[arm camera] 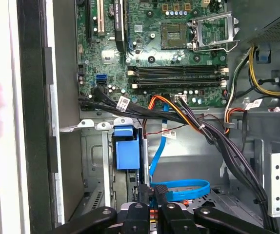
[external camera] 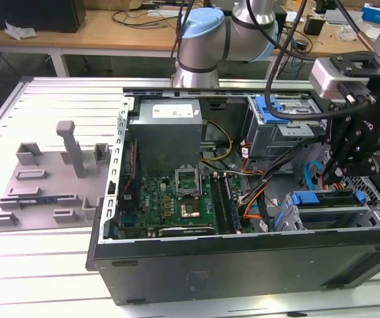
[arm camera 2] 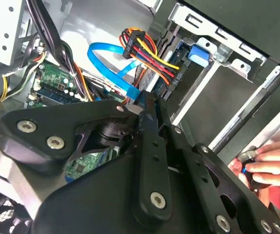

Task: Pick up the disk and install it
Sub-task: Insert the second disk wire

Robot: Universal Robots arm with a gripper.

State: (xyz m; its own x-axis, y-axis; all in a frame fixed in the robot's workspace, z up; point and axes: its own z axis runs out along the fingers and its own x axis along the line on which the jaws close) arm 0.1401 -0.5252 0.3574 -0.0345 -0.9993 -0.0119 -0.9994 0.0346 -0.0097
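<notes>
The disk (external camera: 284,111) looks like the flat dark slab with a blue frame lying in the lower drive cage at the front right of the open computer case (external camera: 243,258). My gripper (external camera: 328,173) hangs just above the lower drive cage (external camera: 329,215) with its bright blue latch (external camera: 322,197). In both wrist views the black fingers (arm camera 2: 152,126) (arm camera: 160,191) stand almost together with something thin between them. The blue latch (arm camera: 125,153) (arm camera 2: 198,52) lies just past the fingertips. My gripper holds something thin, probably a cable.
A blue data cable (arm camera: 189,187) and bundled power wires (arm camera 2: 147,51) cross the space beside the cage. The motherboard (external camera: 170,199) and power supply (external camera: 167,132) fill the case's left half. A person's hand (arm camera 2: 271,163) rests at the case's outer wall. A grey fixture (external camera: 51,179) lies at the exterior view's left.
</notes>
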